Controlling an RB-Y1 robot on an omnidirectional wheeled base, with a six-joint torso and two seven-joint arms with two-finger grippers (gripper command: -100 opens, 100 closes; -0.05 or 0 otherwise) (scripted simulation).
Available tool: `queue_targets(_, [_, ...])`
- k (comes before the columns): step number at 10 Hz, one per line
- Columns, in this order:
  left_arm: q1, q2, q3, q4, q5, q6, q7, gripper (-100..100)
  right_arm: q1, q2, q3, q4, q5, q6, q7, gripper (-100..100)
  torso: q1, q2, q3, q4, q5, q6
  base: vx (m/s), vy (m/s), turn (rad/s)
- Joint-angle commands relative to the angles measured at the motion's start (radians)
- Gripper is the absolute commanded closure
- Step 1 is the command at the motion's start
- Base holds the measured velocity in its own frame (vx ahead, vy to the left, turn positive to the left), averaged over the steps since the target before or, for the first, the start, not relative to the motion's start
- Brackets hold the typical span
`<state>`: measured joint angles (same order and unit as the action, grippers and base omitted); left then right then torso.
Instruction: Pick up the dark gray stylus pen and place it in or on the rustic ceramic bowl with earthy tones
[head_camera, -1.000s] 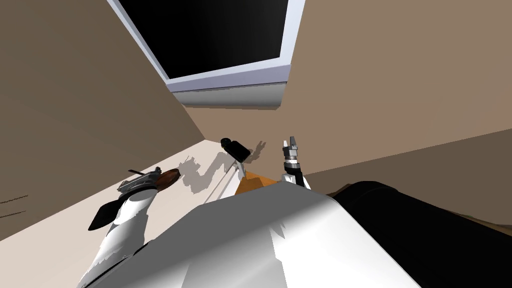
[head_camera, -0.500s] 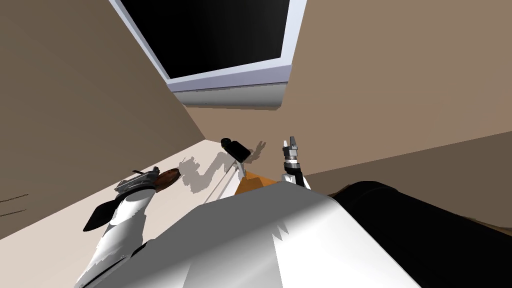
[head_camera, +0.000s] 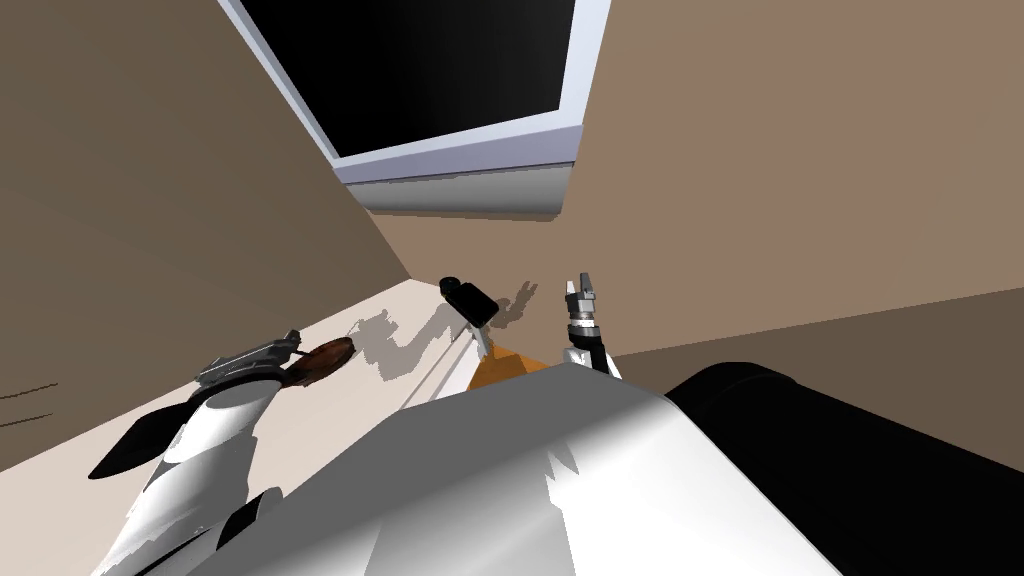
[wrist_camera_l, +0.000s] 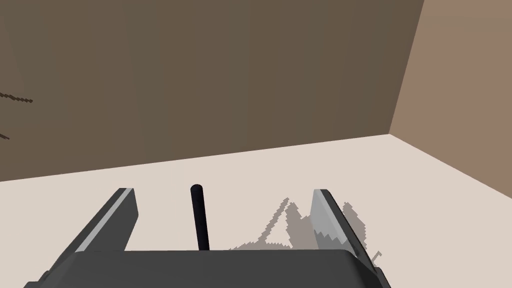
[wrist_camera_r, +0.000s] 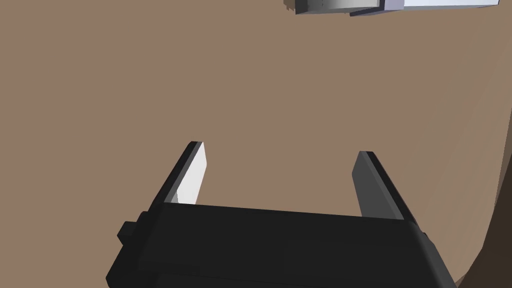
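My left gripper (wrist_camera_l: 222, 190) hovers low over a pale counter (wrist_camera_l: 430, 200), fingers wide apart. The dark stylus pen (wrist_camera_l: 199, 220) shows as a thin rod in the gap between them, nearer one finger and touching neither. Its lower end is hidden behind the gripper's body. In the head view my left gripper (head_camera: 283, 346) sits just left of the brown bowl (head_camera: 330, 357), which stands on the counter near the wall. I cannot tell whether the pen rests in the bowl. My right gripper (head_camera: 583, 286) is raised at centre, and its fingers (wrist_camera_r: 192, 170) are open, facing a wall.
A black object with a round end (head_camera: 470, 297) lies on the counter beyond the bowl, near the corner. An orange block (head_camera: 505, 368) sits close to my chest. Brown walls close the counter at the left and back, under a window (head_camera: 450, 160) with a black area.
My left arm has drawn back to the left, away from the bowl, so more of the bowl shows. The right arm has not moved.
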<state>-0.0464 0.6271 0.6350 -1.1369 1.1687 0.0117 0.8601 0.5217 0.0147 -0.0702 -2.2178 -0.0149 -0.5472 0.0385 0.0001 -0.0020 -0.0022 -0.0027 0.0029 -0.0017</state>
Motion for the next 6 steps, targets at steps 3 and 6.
queue_targets(3, [-0.01, 0.044, 0.042, -0.005, 0.008, 0.072, 0.002, -100, 0.0, 0.0, 0.0, 0.0, 0.0, 0.0, 0.0, 0, 0.0, 0.0, 0.0, 0.0, 0.0, 0.0, 0.035, -0.065, 0.041])
queue_targets(6, [-0.006, 0.034, 0.039, -0.008, 0.007, 0.065, -0.001, 0, 0.0, 0.0, 0.0, 0.0, 0.0, 0.0, 0.0, 0, 0.004, 0.001, 0.001, 0.0, 0.001, 0.0, 0.006, -0.011, 0.004])
